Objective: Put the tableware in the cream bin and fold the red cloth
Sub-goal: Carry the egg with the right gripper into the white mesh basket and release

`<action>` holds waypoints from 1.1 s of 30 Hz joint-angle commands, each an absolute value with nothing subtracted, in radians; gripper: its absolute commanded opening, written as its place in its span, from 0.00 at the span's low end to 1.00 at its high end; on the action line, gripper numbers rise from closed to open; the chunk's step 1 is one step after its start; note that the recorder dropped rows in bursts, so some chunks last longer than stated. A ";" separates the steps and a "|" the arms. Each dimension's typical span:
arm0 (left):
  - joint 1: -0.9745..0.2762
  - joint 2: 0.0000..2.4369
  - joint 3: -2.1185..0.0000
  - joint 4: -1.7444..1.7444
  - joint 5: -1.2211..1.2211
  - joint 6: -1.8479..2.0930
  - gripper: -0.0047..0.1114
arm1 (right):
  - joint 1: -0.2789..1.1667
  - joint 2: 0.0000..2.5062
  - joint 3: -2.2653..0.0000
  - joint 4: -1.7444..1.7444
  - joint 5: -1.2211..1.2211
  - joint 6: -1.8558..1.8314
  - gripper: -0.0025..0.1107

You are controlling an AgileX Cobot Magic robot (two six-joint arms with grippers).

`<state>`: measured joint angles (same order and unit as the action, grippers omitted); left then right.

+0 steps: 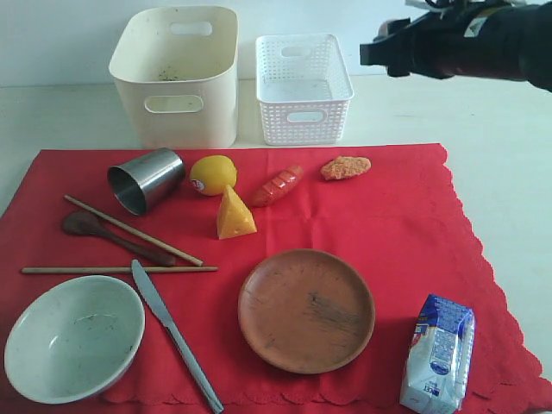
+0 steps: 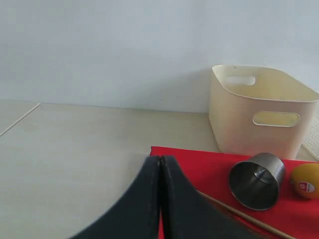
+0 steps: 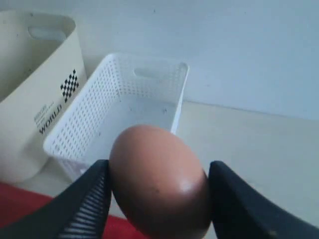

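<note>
Right wrist view: jaws hold egg (image 3: 158, 183).

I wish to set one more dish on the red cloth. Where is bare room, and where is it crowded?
The widest bare patch of the red cloth lies on the right, bordered by the fried piece, the plate, the milk carton and the scalloped edge. The left side is crowded: steel cup, spoon, chopsticks, knife and bowl lie close together.

Cut off at edge: egg (image 3: 159, 181) underside, knife (image 1: 172, 332) end, milk carton (image 1: 438, 354) base, lemon (image 2: 305, 180) side.
</note>
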<state>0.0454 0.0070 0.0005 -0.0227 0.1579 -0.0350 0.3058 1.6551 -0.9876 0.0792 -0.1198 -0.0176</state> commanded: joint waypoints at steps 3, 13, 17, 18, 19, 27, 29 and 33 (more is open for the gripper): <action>0.048 0.000 0.000 -0.027 0.152 -0.032 0.05 | 0.326 1.826 -1.178 0.075 -0.097 -0.015 0.02; 0.048 0.000 0.000 -0.027 0.152 -0.032 0.05 | 0.331 2.135 -1.470 0.075 -0.007 -0.015 0.02; 0.048 0.000 0.000 -0.027 0.152 -0.032 0.05 | 0.338 2.222 -1.566 0.075 0.045 -0.015 0.02; 0.048 0.000 0.000 -0.027 0.152 -0.032 0.05 | 0.343 2.236 -1.583 0.075 0.052 -0.015 0.02; 0.048 0.000 0.000 -0.027 0.152 -0.032 0.05 | 0.343 2.250 -1.597 0.075 0.061 -0.015 0.02; 0.048 0.000 0.000 -0.027 0.152 -0.032 0.05 | 0.365 2.282 -1.625 0.075 0.073 -0.015 0.08; 0.048 0.000 0.000 -0.027 0.152 -0.032 0.05 | 0.372 2.282 -1.625 0.075 0.069 -0.017 0.20; 0.048 0.000 0.000 -0.027 0.152 -0.032 0.05 | 0.377 2.282 -1.625 0.077 0.039 -0.015 0.45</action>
